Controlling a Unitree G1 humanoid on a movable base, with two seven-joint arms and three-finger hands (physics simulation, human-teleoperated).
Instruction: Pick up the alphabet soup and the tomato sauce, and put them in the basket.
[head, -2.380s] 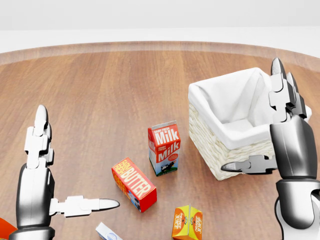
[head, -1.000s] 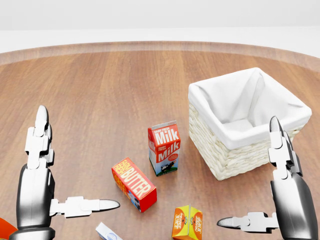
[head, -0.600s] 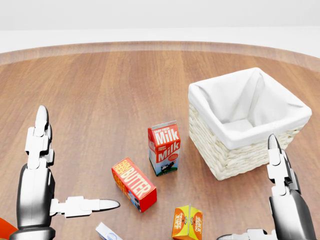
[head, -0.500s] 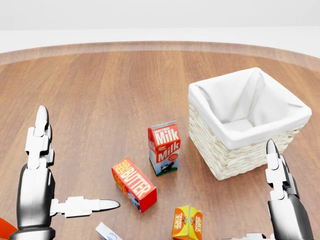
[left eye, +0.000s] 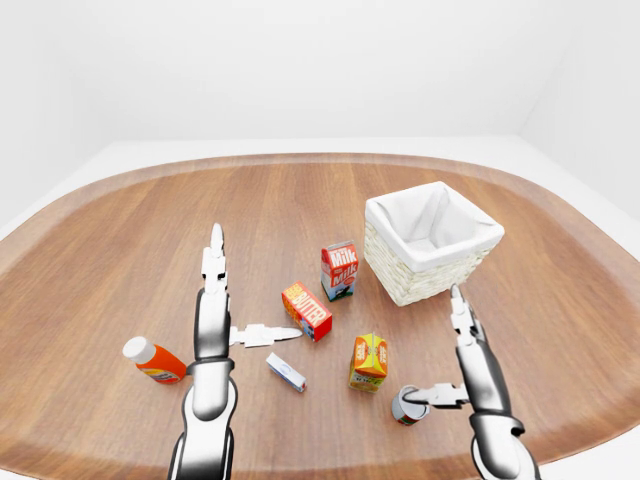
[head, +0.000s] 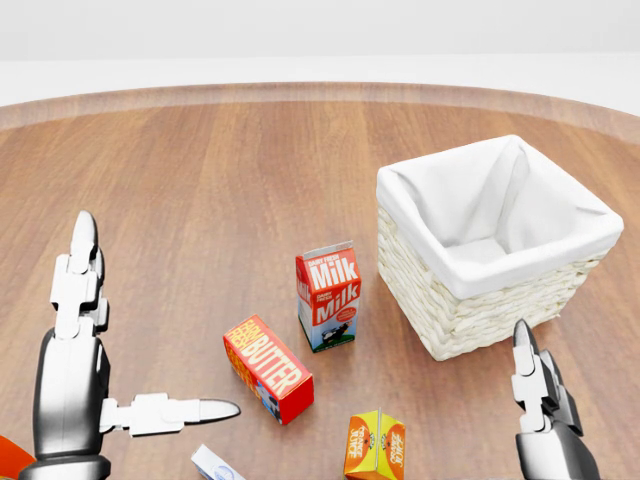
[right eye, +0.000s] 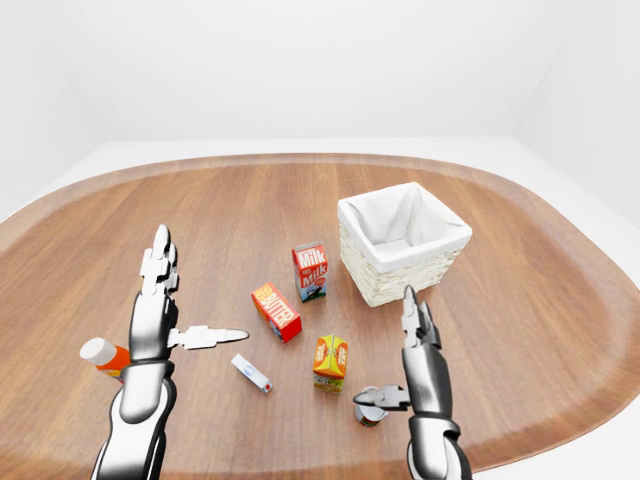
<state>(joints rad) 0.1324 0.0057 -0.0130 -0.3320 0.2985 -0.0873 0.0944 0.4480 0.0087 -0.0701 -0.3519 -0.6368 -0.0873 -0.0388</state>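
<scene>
Basket (head: 470, 240), one, white-lined, upper right of the wooden surface (left eye: 120, 250). One can (left eye: 408, 405), label unreadable, low in the left-eye view, touching the right hand (left eye: 470, 372) thumb; fingers (left eye: 455, 300) spread open. Left hand (left eye: 215, 310) likewise spread, gripping nothing. One milk carton (head: 328, 295), one butter box (head: 267, 368), one orange carton (left eye: 369, 361), one small white box (left eye: 286, 372), one lying bottle (left eye: 153, 361).

— Cartons? 2: milk carton (left eye: 339, 270), orange juice carton (left eye: 369, 361). Boxes? 2: butter box (left eye: 306, 310), small white box (left eye: 286, 372).
— Also 1 basket (left eye: 432, 243), 1 can (left eye: 406, 405), 1 bottle (left eye: 154, 361), 2 hands.
</scene>
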